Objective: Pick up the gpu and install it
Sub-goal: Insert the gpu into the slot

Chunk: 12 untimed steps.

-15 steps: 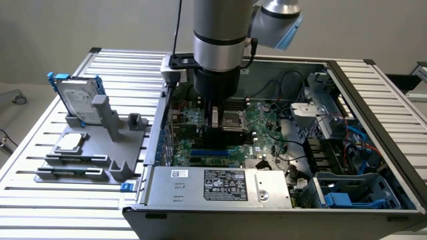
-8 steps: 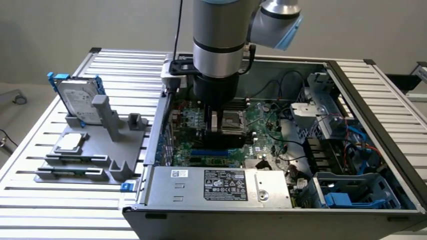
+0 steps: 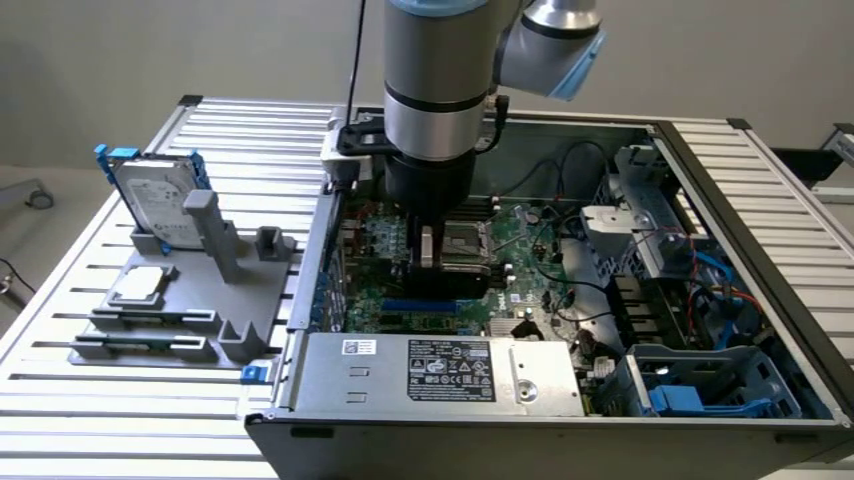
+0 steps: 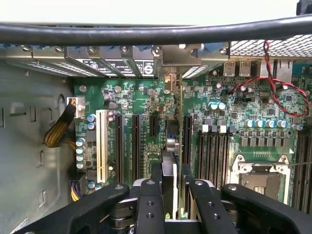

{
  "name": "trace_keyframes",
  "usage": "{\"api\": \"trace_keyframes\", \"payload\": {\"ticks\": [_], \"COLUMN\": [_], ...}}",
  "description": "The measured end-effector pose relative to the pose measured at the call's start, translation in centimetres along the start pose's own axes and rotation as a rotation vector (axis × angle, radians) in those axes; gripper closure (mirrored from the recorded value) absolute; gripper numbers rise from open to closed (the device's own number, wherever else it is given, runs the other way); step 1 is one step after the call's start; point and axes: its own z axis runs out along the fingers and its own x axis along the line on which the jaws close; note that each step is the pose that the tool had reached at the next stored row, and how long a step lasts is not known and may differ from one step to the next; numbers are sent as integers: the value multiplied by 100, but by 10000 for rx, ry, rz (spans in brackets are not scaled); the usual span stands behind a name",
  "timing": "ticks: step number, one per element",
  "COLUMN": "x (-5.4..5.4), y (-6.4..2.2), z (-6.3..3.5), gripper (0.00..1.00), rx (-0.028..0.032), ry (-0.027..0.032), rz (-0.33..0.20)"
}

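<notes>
Misalignment is the chief hazard. The black two-fingered claw [image 4: 172, 171] is clenched on the gpu [image 4: 173, 131], a slim card with a black shroud, green board and silver end bracket. It holds the card edge-on between its fingers, low over the green motherboard [image 4: 141, 97] inside the open dark-grey computer case [image 3: 534, 450]. Whether the card touches the long black slots [image 4: 135, 141] beneath the claw cannot be told. If its edge sits off-slot, or the bracket snags the case's rear frame, pressing could bend contacts or twist the card in the grip.

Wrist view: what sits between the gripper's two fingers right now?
The gpu, edge-on, clamped between the gripper's fingers above the motherboard slots, in the wrist view.
</notes>
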Motion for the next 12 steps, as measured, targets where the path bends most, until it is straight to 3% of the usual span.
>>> {"api": "trace_keyframes", "payload": {"ticks": [12], "x": [8], "y": [2], "z": [64], "gripper": [74], "rx": [-13], "ry": [-3], "rz": [1]}}
